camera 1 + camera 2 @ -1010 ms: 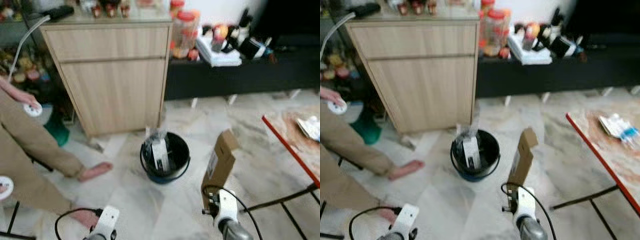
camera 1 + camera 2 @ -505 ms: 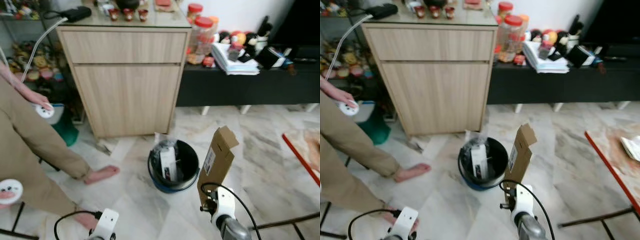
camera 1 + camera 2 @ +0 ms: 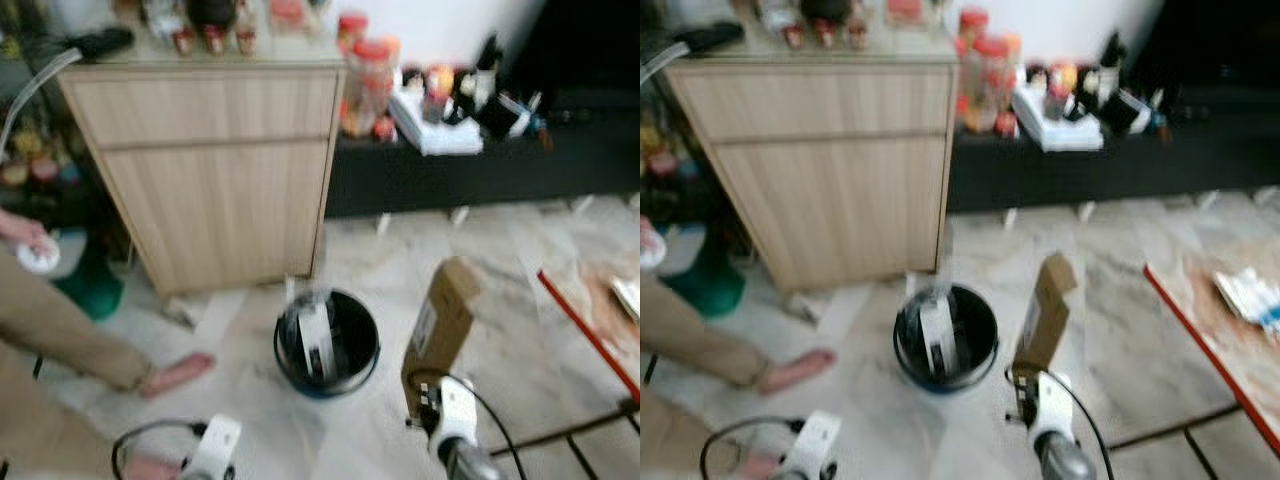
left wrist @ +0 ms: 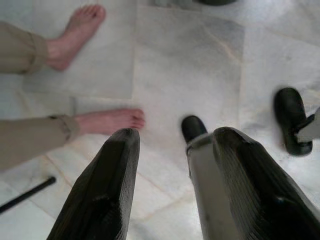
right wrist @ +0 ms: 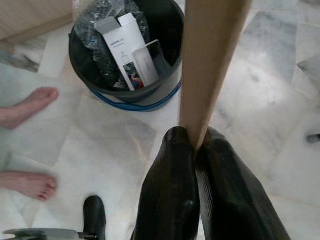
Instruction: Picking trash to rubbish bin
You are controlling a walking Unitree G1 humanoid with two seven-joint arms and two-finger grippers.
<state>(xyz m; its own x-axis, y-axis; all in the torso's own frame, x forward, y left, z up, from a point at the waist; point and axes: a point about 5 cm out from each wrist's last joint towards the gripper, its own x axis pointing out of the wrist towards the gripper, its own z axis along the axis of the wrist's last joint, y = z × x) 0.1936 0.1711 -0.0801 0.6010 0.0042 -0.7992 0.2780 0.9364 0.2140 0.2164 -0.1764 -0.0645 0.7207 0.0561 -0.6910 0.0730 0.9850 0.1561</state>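
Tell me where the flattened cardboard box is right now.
The flattened cardboard box stands upright, pinched in the right gripper, just right of the black bin on the marble floor.

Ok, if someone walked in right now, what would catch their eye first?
The tall brown cardboard box pinched upright in the right end effector, just right of the black bin on the marble floor. The bin already holds white boxes. A person's bare feet stand at the robot's left.

Both eye views are soft with motion blur under even, bright indoor light. Wrist views are sharper; the floor (image 4: 190,60) shows mild sheen.
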